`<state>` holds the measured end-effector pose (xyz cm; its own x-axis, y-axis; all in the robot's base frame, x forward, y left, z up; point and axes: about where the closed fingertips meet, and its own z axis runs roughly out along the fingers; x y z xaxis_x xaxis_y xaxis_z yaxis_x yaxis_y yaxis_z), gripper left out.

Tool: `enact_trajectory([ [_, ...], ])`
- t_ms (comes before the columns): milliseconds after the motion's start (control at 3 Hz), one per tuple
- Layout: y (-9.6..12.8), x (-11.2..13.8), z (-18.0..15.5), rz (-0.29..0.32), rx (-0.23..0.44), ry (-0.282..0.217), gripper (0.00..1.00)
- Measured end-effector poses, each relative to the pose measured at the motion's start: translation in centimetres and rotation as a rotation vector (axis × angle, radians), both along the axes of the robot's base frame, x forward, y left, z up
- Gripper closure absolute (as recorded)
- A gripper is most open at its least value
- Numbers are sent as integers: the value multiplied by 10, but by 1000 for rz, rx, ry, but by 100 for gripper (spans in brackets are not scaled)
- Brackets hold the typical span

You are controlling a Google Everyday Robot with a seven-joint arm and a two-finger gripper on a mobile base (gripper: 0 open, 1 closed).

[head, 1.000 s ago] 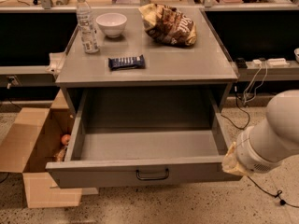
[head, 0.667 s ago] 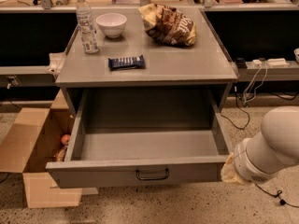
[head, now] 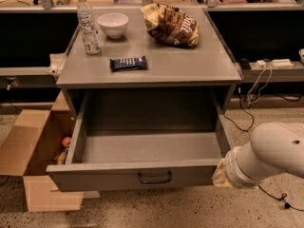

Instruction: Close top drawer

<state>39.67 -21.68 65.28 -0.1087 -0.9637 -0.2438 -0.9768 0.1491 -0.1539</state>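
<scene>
- The top drawer [head: 109,177] is pulled a long way out and has nothing in it. It is big, made of grey metal, and hard. I think it is a bit heavy but will slide in on its rails. It will not bend or break.
- The drawer lies to the left of the jaws. Its front right corner is right by them. They may be touching, but I cannot tell.
- The white arm [head: 270,153] comes in low from the right. The jaws are at its tip, hidden by the yellow end of the arm. They are shut, but I cannot tell if they hold anything.
- The flat drawer front is the best place to push. A push near the middle should make the drawer go in straight. A push on the corner may make it twist and stick.
- The small black handle [head: 155,177] sits in the middle of the front, off to the left of the jaws. I think it is not needed for a push.
</scene>
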Motion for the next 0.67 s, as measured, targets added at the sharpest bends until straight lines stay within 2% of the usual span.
enact_trajectory([
  [333, 5, 11, -9, 15, 19, -16, 100],
  [667, 9, 38, -19, 14, 42, -39, 100],
])
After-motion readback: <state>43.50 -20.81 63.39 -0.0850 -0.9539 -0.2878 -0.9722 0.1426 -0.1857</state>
